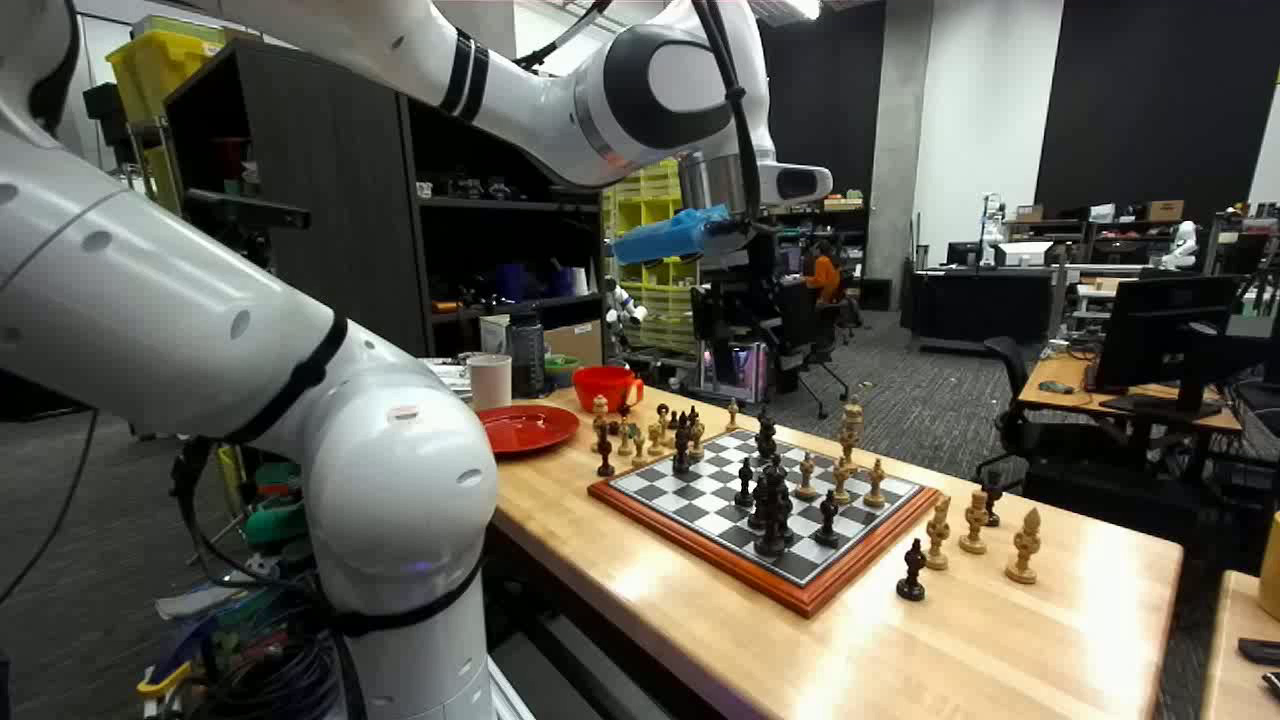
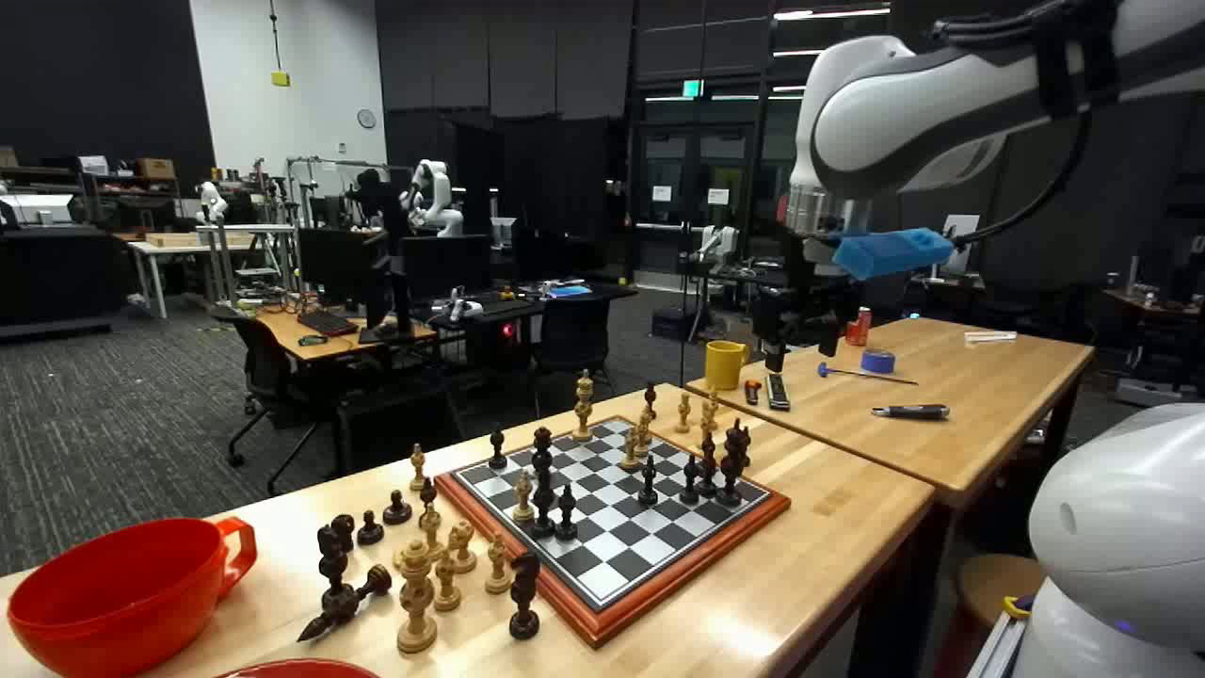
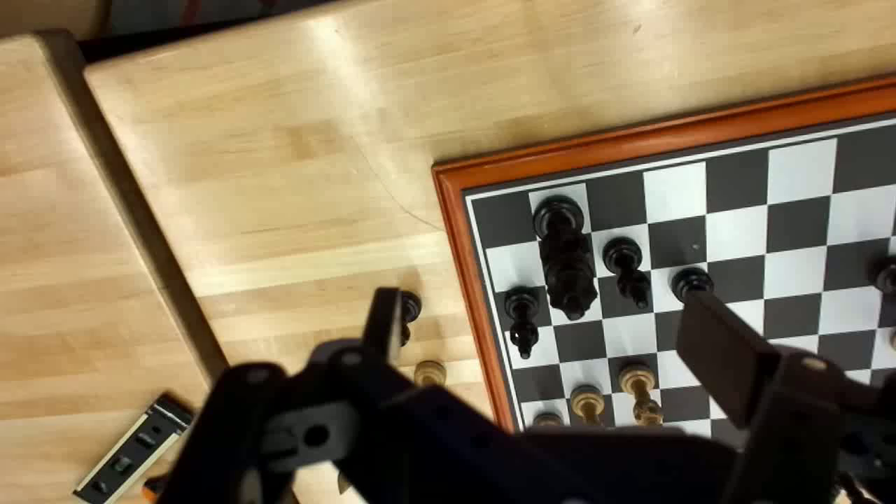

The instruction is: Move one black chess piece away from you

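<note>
Wide and empty, the black end effector (image 2: 801, 352) hangs over the pale wooden tabletop (image 2: 828, 518). Likely pick: one black carved chess piece (image 2: 648, 482) on the robot-side half of the black-and-white checkered board (image 2: 602, 549); descend straight, pinch its neck, lift, set it nearer the far edge.

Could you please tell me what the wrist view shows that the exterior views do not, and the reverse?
Only the wrist view shows a thin curved line on the table, beside the chessboard. Only the exterior views show the red bowl and the red plate. All share the table and chessboard, with black chess pieces and tan chess pieces.
</note>
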